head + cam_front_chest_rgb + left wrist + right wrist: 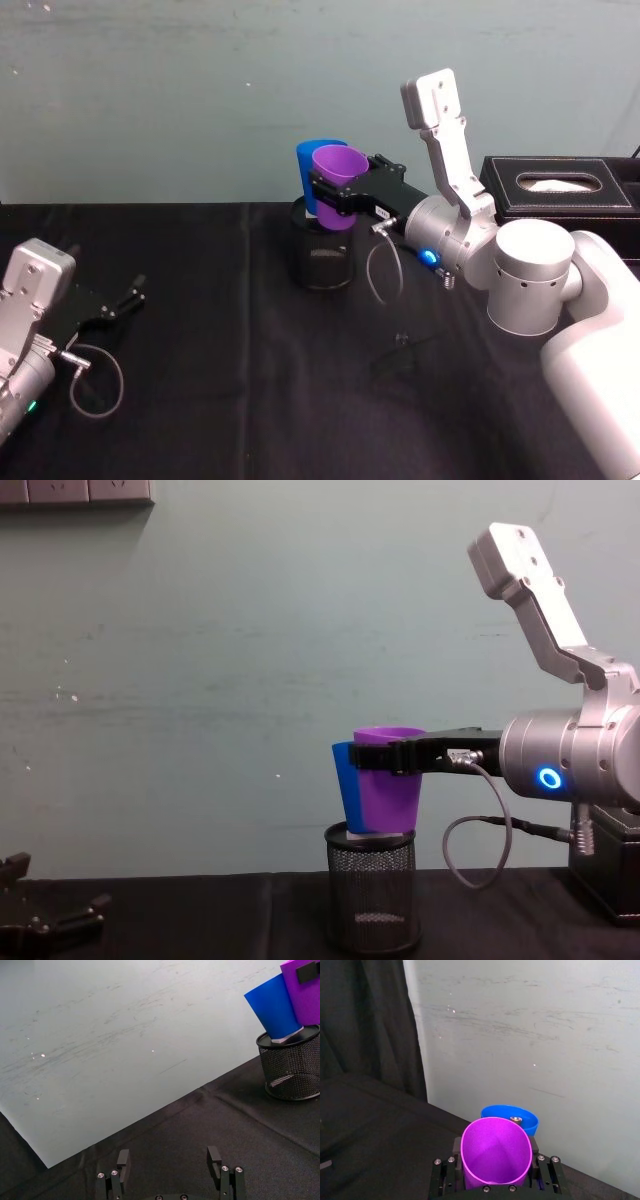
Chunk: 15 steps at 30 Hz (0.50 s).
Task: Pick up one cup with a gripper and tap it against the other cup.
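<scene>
One purple cup [338, 160] is up off the table, clamped at mid-wall between the flat fingers of the right gripper [340, 195], mouth upward and base hanging just above the rim of the black mesh pen holder [320, 255]. Right against its far side is the blue cup [308, 170], base seated in the top of the holder on something grey, and leaning away from the purple one. In the chest view the two walls overlap, and from the left wrist they look to be touching, but I cannot tell whether they meet or sit just apart, so the tap is either happening or about to.

The right arm reaches in from the robot's right, past a black tissue box [560, 185]. The left gripper [125, 300] lies parked well to the left on the black tablecloth [200, 400], fingers spread and empty.

The risk here is the blue cup's footing: it is perched high and tilted rather than standing flat, so a firm push could tip it out of the holder or drag the holder over. A low approach could also catch the purple cup's base on the mesh rim and twist it in the grip
</scene>
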Each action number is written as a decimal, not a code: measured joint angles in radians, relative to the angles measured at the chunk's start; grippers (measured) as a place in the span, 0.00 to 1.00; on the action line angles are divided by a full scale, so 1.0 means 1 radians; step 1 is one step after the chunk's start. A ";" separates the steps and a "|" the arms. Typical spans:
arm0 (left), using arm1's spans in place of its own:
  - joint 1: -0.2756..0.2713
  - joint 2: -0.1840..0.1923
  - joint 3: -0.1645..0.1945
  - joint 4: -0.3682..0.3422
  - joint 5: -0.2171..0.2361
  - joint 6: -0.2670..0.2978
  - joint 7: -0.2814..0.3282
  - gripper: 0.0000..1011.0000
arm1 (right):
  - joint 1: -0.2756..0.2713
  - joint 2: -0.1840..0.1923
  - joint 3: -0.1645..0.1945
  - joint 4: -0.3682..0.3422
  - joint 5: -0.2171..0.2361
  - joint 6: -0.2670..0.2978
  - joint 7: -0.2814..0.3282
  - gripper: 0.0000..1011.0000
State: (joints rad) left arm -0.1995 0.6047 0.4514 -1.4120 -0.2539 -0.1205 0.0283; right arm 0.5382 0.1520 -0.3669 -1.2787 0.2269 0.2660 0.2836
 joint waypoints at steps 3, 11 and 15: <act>0.000 0.000 0.000 0.000 0.000 0.000 0.000 0.99 | 0.000 0.000 0.000 0.000 0.000 0.000 0.000 0.72; 0.000 0.000 0.000 0.000 0.000 0.000 0.000 0.99 | 0.000 0.000 0.000 0.000 0.000 0.000 0.000 0.72; 0.000 0.000 0.000 0.000 0.000 0.000 0.000 0.99 | 0.000 0.000 0.000 0.000 0.000 0.000 0.000 0.72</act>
State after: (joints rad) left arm -0.1995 0.6047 0.4514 -1.4120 -0.2539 -0.1205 0.0283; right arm 0.5382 0.1519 -0.3669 -1.2786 0.2270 0.2660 0.2836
